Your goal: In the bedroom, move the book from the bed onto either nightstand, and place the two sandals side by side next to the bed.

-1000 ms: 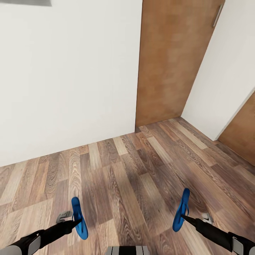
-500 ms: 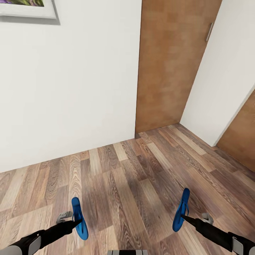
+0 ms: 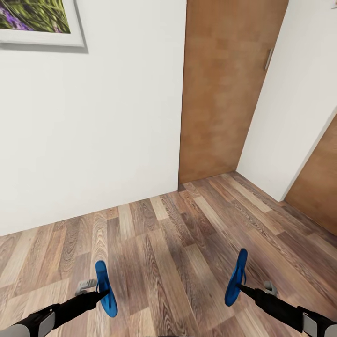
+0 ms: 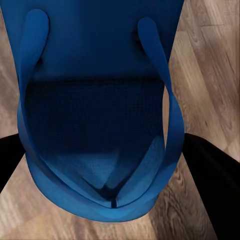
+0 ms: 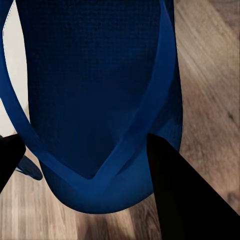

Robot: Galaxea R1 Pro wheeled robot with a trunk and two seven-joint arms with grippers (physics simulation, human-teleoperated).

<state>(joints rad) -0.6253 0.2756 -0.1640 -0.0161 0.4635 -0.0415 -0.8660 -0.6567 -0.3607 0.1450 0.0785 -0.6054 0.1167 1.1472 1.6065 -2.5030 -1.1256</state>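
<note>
While I face a white wall, both jaws hang above the wood-plank floor (image 3: 178,234), left gripper (image 3: 104,293) clamping one thin blue flip-flop (image 3: 106,289), right gripper (image 3: 239,288) the other blue flip-flop (image 3: 235,277).

White wall (image 3: 117,117) ahead, door (image 3: 220,93) beside — floor (image 3: 178,234) open

Floor (image 3: 178,234) is wood plank, grainy, with a faint sheen. Door (image 3: 220,89) is smooth matt brown wood. Walls (image 3: 117,117) are flat matt white. Both sandals (image 3: 106,295) look like finely textured blue rubber.
</note>
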